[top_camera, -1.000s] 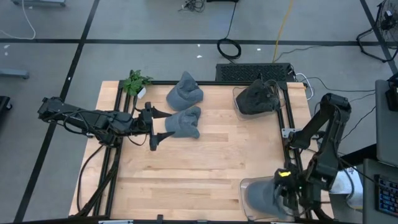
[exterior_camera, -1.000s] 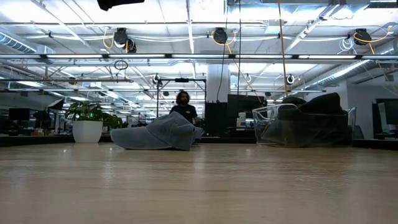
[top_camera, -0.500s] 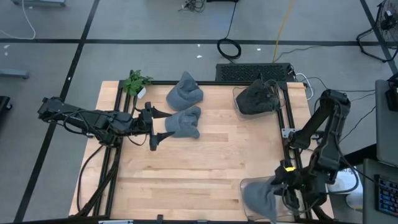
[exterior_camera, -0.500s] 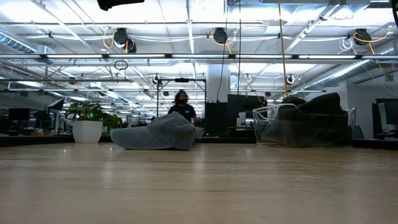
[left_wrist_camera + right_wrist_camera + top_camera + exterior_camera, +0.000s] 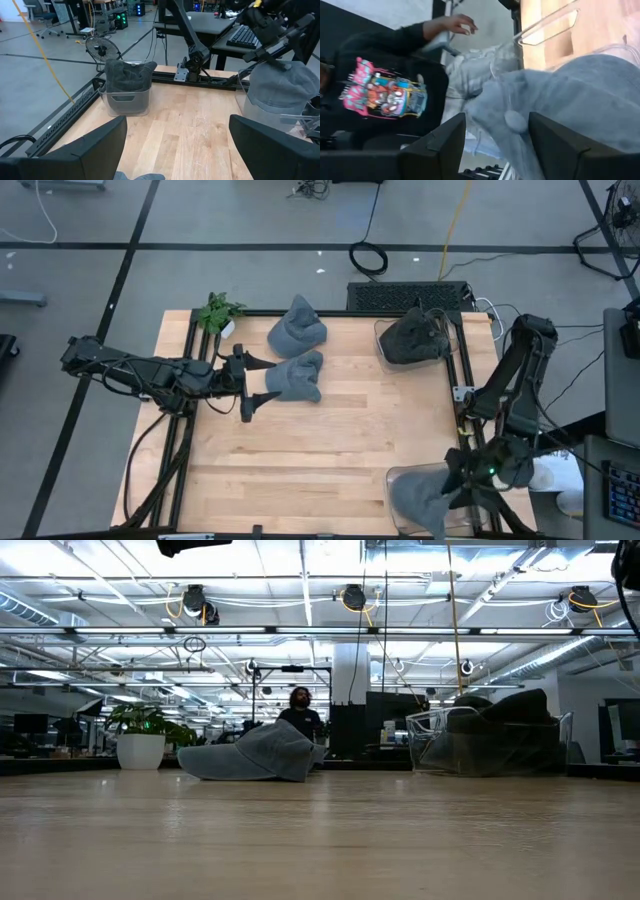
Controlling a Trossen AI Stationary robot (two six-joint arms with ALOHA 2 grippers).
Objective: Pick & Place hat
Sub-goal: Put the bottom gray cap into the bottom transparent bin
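Two grey hats lie on the wooden table: one [image 5: 295, 377] near the middle left, its underside on the wood, and one [image 5: 297, 328] by the far edge. A third grey hat [image 5: 420, 498] sits in a clear bin [image 5: 395, 476] at the near right corner. My right gripper [image 5: 460, 485] hovers over that bin, open; the wrist view shows the hat's crown [image 5: 560, 95] just beyond the gripper [image 5: 496, 120]. My left gripper [image 5: 245, 385] hangs open above the table beside the middle hat, whose edge [image 5: 140, 176] shows below it.
A second clear bin [image 5: 385, 330] at the far right holds a dark hat [image 5: 415, 338]. A small potted plant [image 5: 217, 311] stands at the far left corner. Black rails [image 5: 462, 370] run along the table's sides. A person in a black printed shirt [image 5: 385, 95] is beside the near right corner.
My right gripper has tipped upward and drawn back a little toward the table's right edge, away from the grey hat, which stays in the near-right bin. My left arm has kept still.
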